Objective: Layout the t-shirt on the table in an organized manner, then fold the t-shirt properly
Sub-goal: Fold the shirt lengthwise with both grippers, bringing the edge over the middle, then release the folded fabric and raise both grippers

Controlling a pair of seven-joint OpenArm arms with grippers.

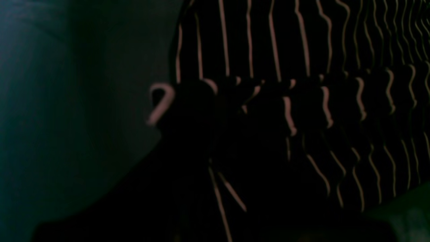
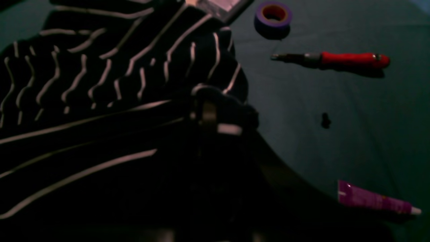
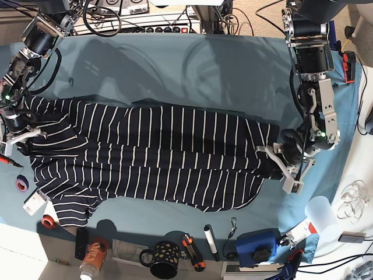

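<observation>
the t-shirt [image 3: 151, 154] lies spread across the middle of the counter [image 3: 192, 64], stretched lengthwise between the two arms, with one end near the counter's left edge in the base view and the other reaching toward its right edge. it is thin, limp cloth: it looks light, it sags and ripples wherever it is not pulled taut, and the wavy stripes in both wrist views show it bunching close to each grip. it will not slide much on the teal cover, so dragging it probably piles up wrinkles rather than shifting it whole.

the right gripper [image 3: 16, 135] sits at the shirt's end by the left edge, jaws together and clamped on a puckered fold of the t-shirt [image 2: 215, 101]. the left gripper [image 3: 284, 166] is at the opposite end, right against the fabric edge; the left wrist view is very dark, but the gripper's jaws are closed and grip the t-shirt [image 1: 302, 50].

good holds, as i judge it, are the hems, shoulder seams and corners, where doubled cloth gives the jaws something firm; pinching a single layer mid-panel would only tent it. lifting two matching corners together should keep the fold square.

a roll of tape [image 2: 272, 14], a red-handled tool [image 2: 349, 59] and a purple tube [image 2: 373, 200] lie just beside the right arm's end of the shirt and could snag.
</observation>
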